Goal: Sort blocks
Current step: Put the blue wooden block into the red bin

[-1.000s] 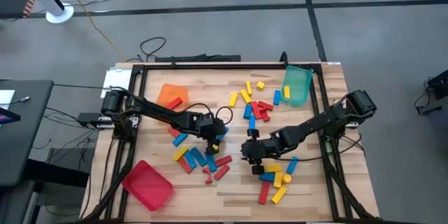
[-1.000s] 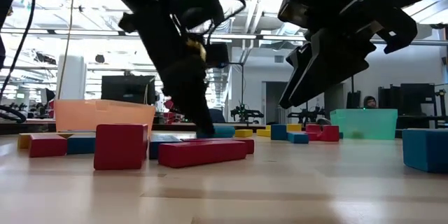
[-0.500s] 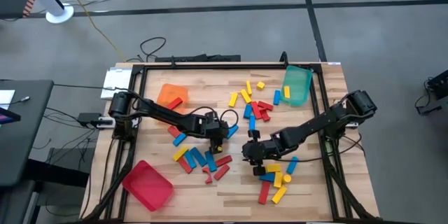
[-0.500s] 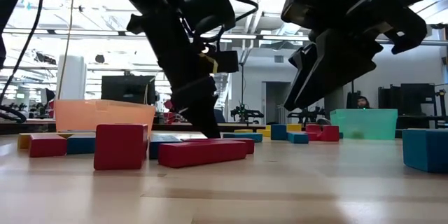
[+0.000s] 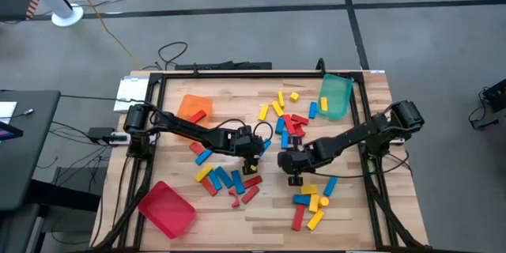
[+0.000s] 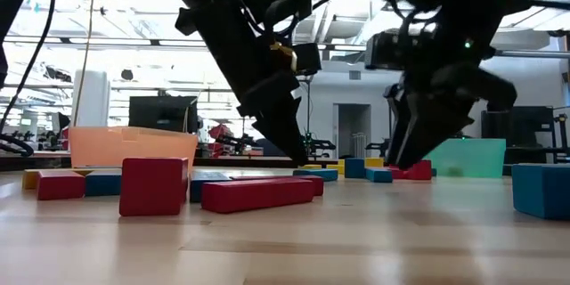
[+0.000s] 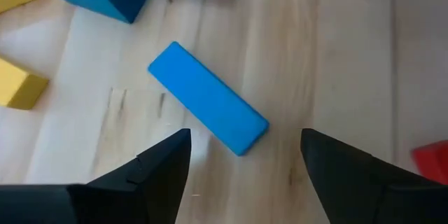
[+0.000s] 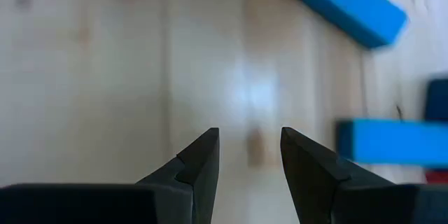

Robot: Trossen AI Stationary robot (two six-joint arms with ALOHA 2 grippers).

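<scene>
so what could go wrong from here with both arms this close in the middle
The left hand is open over a flat blue block lying diagonal to its fingers, so closing could twist or skid it. The right hand, empty, hangs near the left one mid-table, so the arms may bump.

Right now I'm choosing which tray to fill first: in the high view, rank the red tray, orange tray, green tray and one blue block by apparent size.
1. red tray
2. green tray and orange tray: too alike to rank
3. blue block, far smaller
</scene>
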